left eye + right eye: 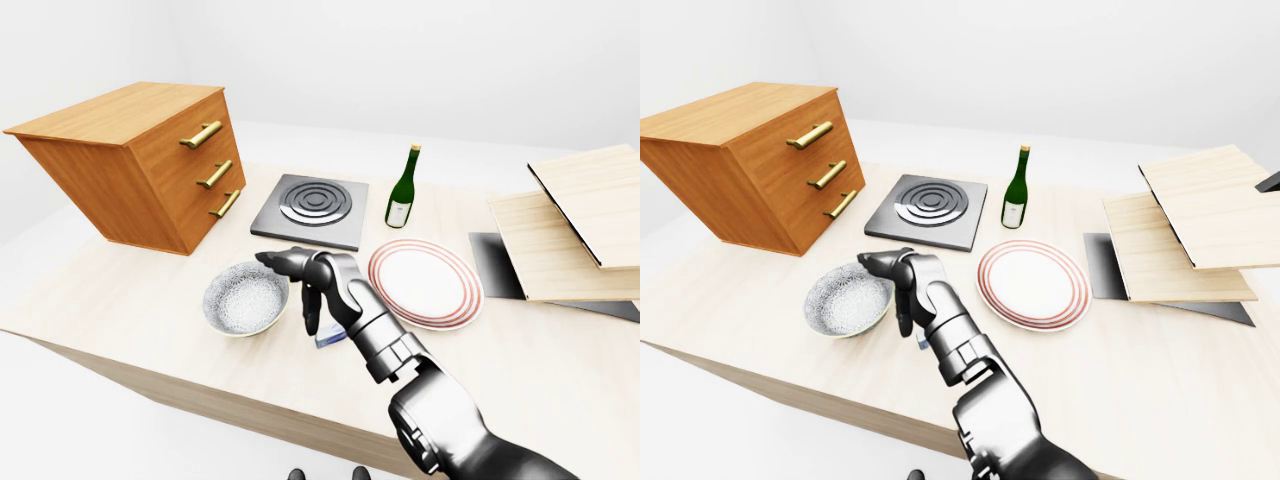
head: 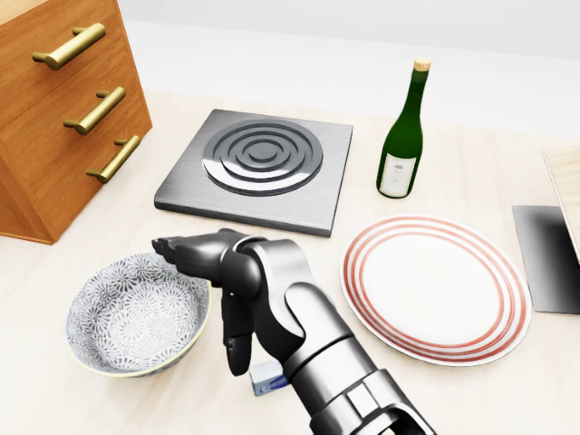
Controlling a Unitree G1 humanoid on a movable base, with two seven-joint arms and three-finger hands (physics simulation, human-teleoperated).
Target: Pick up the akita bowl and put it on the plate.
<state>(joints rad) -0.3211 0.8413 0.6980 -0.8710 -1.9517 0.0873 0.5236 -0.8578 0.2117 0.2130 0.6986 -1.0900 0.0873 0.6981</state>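
Robot's right hand (image 2: 234, 276) drawing back from the rim of the akita bowl (image 2: 131, 313), grasp not yet made.

The patterned akita bowl sits upright on the table (image 2: 453, 399), just to the head view's left of the fingers (image 2: 237, 340). The fingers are spread and pinch nothing. One reaches out flat over the bowl's upper right rim. The others hang down just outside its right wall, and whether they touch it cannot be told. The red-ringed plate (image 2: 435, 288) lies with nothing on it, well apart on the fingers' other side, to the view's right. A small blue-and-white box (image 2: 268, 381) lies just beneath the hanging fingertips. The step in hand looks like drawing back from the bowl. The next move likely calls for pinching the rim between the upper and lower fingers, lifting clear, then carrying the bowl level across to the plate.
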